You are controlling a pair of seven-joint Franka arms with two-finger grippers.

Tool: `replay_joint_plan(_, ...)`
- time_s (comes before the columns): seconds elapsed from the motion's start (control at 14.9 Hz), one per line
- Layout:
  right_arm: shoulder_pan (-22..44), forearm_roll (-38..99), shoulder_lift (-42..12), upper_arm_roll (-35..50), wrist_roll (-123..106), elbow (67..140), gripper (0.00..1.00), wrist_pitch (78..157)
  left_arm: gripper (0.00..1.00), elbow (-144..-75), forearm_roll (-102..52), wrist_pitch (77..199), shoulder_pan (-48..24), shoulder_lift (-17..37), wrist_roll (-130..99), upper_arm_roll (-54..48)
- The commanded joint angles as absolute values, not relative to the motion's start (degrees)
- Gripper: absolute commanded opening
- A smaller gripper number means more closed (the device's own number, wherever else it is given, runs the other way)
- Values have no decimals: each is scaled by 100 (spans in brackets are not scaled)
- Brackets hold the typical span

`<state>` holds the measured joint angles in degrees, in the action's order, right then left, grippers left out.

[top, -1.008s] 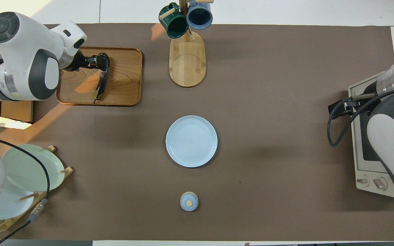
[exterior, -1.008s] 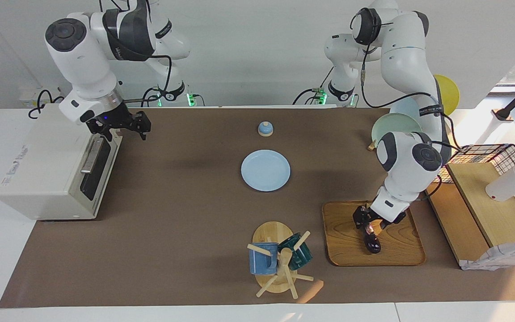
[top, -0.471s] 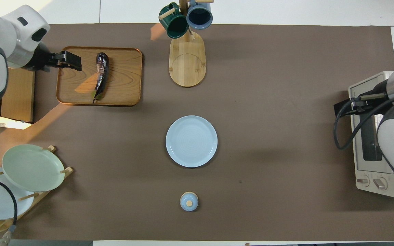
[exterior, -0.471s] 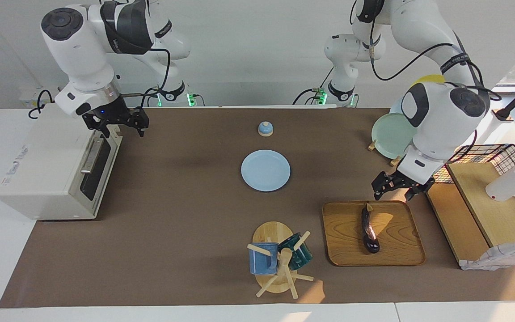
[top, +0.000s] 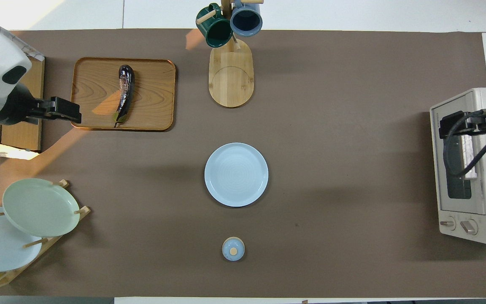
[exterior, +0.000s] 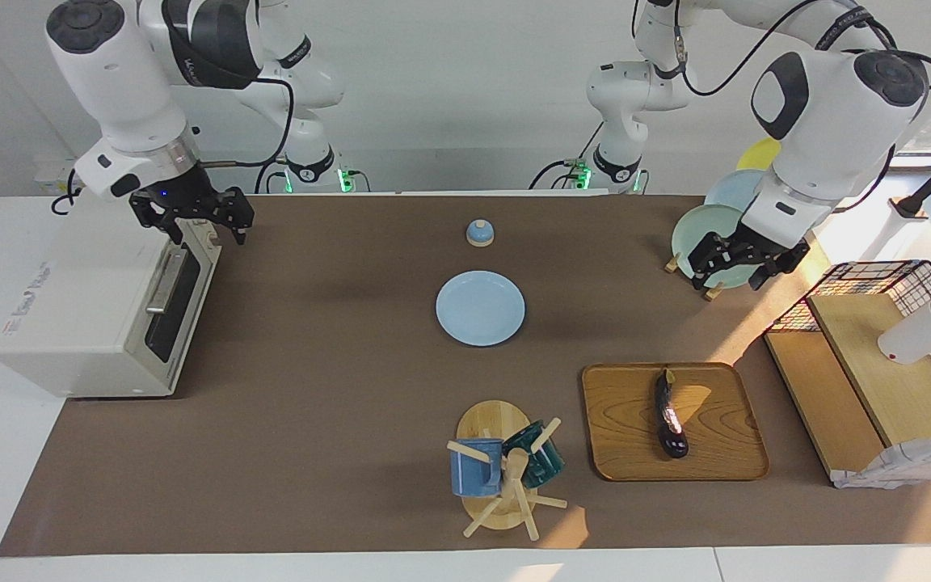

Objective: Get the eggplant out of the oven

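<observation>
Lying on the tray (exterior: 619,436), the eggplant (exterior: 669,412); both claws (exterior: 739,263) (exterior: 189,217) hang open, empty.

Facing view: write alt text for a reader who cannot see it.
A dark eggplant lies on a wooden tray, out of the closed cream oven at the right arm's end of the table. The left end effector hangs open near the tray's edge, the right end effector open over the oven's top edge.

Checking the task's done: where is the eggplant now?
The eggplant lies on the wooden tray toward the left arm's end, beside the mug rack.
</observation>
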<state>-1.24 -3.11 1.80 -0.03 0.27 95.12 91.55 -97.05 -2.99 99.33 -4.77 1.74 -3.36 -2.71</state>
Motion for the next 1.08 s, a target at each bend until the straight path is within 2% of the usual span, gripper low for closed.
replay_joint_plan(0.0,-167,-132,202,17,44,9431,100,8983,100,-10397,-193,9976,-492,-307,-693,-308)
replay_joint_plan(0.27,-158,-132,220,35,18,9457,100,8956,100,-10258,-176,9582,-518,-334,-730,-290)
replay_joint_plan(0.54,-202,-132,220,26,26,9457,100,8965,100,-9529,9,8808,-483,-220,-142,-299)
replay_joint_plan(1.01,-202,-132,220,26,26,9457,100,8965,100,-9686,18,8842,-255,-290,-114,-360)
